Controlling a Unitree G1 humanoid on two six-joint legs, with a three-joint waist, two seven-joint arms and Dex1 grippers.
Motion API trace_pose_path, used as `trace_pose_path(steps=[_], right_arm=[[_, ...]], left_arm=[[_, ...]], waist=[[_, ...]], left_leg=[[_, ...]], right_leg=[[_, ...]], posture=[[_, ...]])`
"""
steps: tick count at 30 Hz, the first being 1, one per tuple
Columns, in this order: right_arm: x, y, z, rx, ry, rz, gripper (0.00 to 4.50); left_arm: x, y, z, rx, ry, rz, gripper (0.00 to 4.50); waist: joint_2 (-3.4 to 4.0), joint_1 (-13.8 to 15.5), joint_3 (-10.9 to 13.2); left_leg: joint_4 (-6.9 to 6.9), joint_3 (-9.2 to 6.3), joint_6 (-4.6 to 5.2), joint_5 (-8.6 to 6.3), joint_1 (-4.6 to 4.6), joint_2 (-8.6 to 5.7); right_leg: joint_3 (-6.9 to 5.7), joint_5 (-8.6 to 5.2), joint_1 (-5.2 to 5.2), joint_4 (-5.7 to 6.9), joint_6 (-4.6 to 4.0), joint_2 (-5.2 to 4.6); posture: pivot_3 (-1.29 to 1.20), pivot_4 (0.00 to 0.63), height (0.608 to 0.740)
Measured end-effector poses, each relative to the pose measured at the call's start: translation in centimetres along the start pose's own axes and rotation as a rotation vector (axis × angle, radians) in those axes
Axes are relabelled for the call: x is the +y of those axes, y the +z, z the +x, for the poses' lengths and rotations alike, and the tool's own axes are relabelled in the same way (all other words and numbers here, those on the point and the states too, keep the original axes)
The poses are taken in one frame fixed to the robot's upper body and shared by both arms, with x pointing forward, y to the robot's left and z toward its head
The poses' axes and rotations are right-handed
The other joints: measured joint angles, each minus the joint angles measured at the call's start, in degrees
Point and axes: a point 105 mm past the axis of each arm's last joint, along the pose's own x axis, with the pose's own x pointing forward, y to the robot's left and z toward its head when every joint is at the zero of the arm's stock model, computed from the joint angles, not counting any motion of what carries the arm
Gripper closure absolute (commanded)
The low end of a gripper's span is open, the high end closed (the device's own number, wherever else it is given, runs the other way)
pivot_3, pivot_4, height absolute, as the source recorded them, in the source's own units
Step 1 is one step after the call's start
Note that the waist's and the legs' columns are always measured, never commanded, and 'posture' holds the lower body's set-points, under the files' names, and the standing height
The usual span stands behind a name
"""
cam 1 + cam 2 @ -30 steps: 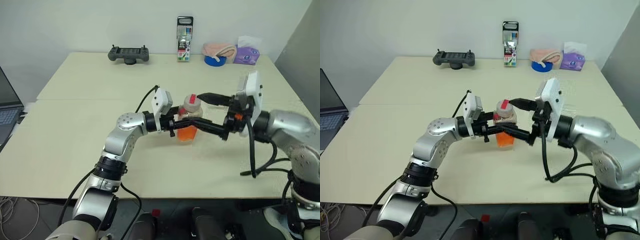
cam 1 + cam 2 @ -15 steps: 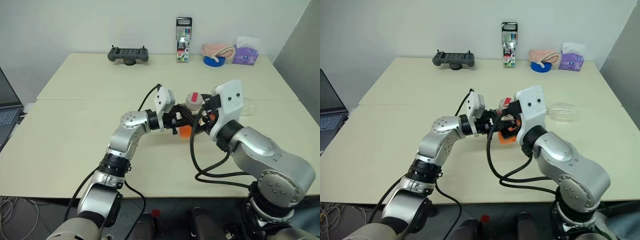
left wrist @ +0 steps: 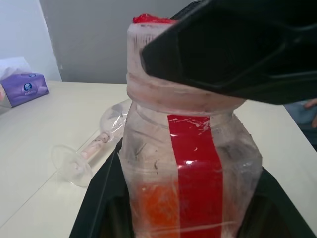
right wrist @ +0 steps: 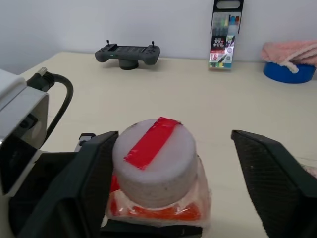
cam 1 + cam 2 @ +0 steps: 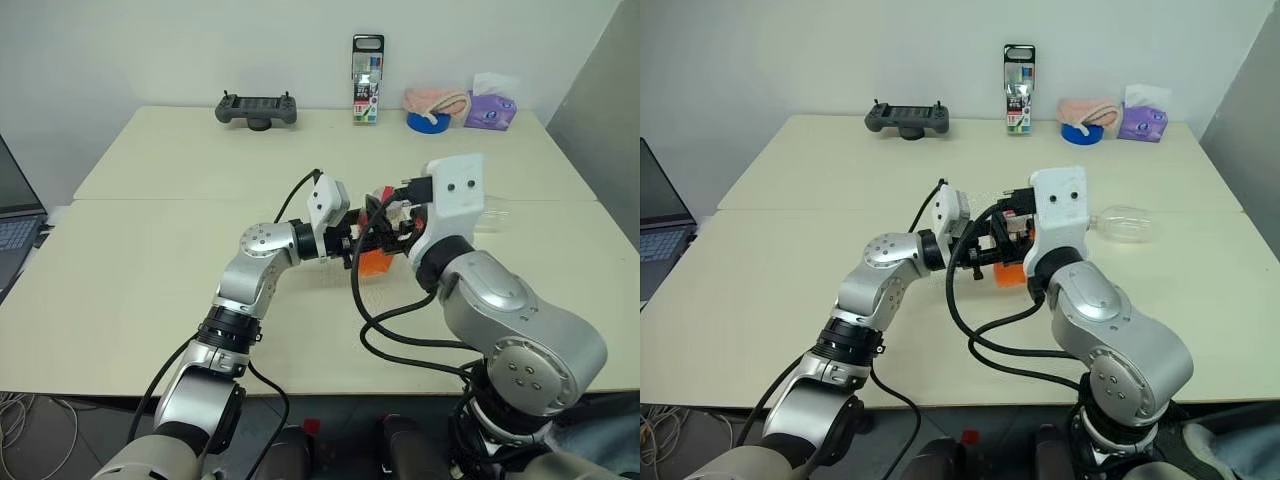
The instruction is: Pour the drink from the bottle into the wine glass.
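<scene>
Bottle (image 3: 190, 163): small, clear plastic, squarish body, standing upright near the middle of the table (image 5: 150, 270). A red strip runs down one side. The cap (image 4: 154, 159) is in place, white, round, with a strip of red tape across its top.

Drink (image 3: 163, 208): translucent orange-red liquid, filling only the lower part of the bottle.

Wine glass (image 3: 94, 148): clear, colourless, stemmed, lying on its side on the table beside the bottle, on its right. Its round foot points toward the bottle. The bowl (image 5: 1127, 224) holds no liquid.
</scene>
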Motion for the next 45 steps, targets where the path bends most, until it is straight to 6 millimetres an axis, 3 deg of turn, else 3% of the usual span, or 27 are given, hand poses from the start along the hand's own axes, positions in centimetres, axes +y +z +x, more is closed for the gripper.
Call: trace_pose_path(steps=[3,5,8,9,15,19,25,31,37,44,45], right_arm=[[0.0,-0.1,0.0,0.011,-0.011,0.000,1.07],[0.0,0.0,0.1,0.010,-0.008,-0.003,1.50],[0.4,0.3,0.1,0.001,0.008,-0.010,2.53],[0.4,0.3,0.1,0.000,0.008,-0.018,2.65],[-0.2,0.4,0.4,-0.007,0.092,-0.113,2.65],[-1.2,0.7,0.6,-0.039,0.358,-0.165,2.65],[-3.1,0.5,-0.8,0.015,0.844,-0.192,2.65],[-3.5,1.3,-0.7,0.041,1.166,-0.287,2.65],[-3.4,1.8,-0.9,0.048,1.316,-0.305,2.65],[-3.6,1.5,-0.7,0.060,1.348,-0.341,2.65],[-3.6,1.6,-0.7,0.060,1.346,-0.344,2.30]], left_arm=[[0.1,-0.2,0.0,0.004,0.002,-0.004,2.79],[0.2,-0.1,0.0,0.006,0.003,-0.004,2.79],[0.2,0.2,0.2,0.002,0.000,0.006,2.79],[0.2,0.2,0.2,0.000,0.000,0.007,2.79],[0.3,0.3,0.3,-0.005,0.009,0.005,2.80],[0.2,0.7,0.1,-0.005,0.006,0.015,2.81],[-2.2,0.8,-0.2,0.001,-0.118,-0.011,2.81],[-3.5,1.4,-0.6,0.002,-0.154,-0.023,2.81],[-4.4,1.9,-0.8,0.002,-0.198,-0.045,2.81],[-4.4,1.8,-0.8,0.026,-0.214,-0.053,2.81],[-4.4,1.8,-0.8,0.027,-0.212,-0.049,2.81]], waist=[[0.00,-0.01,0.00],[0.00,-0.02,0.00],[0.00,-0.04,0.00],[0.00,-0.03,0.00],[0.00,-0.05,0.00],[0.00,-0.08,0.00],[0.00,-0.17,0.03],[0.00,-0.65,0.05],[0.00,-0.22,0.05],[0.00,0.07,0.05],[0.00,0.07,0.05]], left_leg=[[0.00,0.00,0.00,0.00,0.00,-0.01],[0.00,0.00,0.00,0.00,0.00,0.00],[-0.02,-0.01,0.00,0.00,0.00,0.01],[-0.02,-0.01,0.00,0.00,0.00,0.00],[0.00,0.01,0.00,0.00,-0.01,-0.02],[-0.04,0.03,0.03,-0.02,-0.01,-0.01],[-0.01,0.15,0.11,-0.06,0.01,0.00],[-0.02,0.10,0.11,-0.05,0.07,0.11],[0.04,0.11,0.09,-0.05,0.01,0.01],[0.03,0.10,0.08,-0.05,0.00,0.01],[0.03,0.09,0.08,-0.04,0.00,0.02]], right_leg=[[0.00,0.00,0.00,-0.01,0.00,0.00],[0.00,0.00,0.00,-0.01,0.00,0.00],[-0.01,0.00,-0.01,-0.01,0.00,0.01],[0.00,0.00,-0.01,-0.02,0.00,0.00],[-0.01,-0.05,0.04,-0.11,0.09,0.00],[-0.02,-0.12,0.06,-0.19,0.21,0.00],[0.03,-0.06,0.09,-0.22,0.11,0.00],[0.01,-0.14,0.08,-0.14,0.25,0.12],[0.03,-0.03,0.08,-0.20,0.07,0.00],[0.02,-0.01,0.07,-0.19,0.03,-0.01],[0.02,-0.01,0.07,-0.19,0.03,-0.01]], posture=[[0.00,0.150,0.740],[0.00,0.150,0.740],[0.00,0.150,0.740],[0.00,0.150,0.740],[0.00,0.150,0.740],[0.00,0.150,0.740],[0.00,0.150,0.740],[0.00,0.150,0.740],[0.00,0.150,0.740],[0.00,0.150,0.740],[0.00,0.150,0.740]])
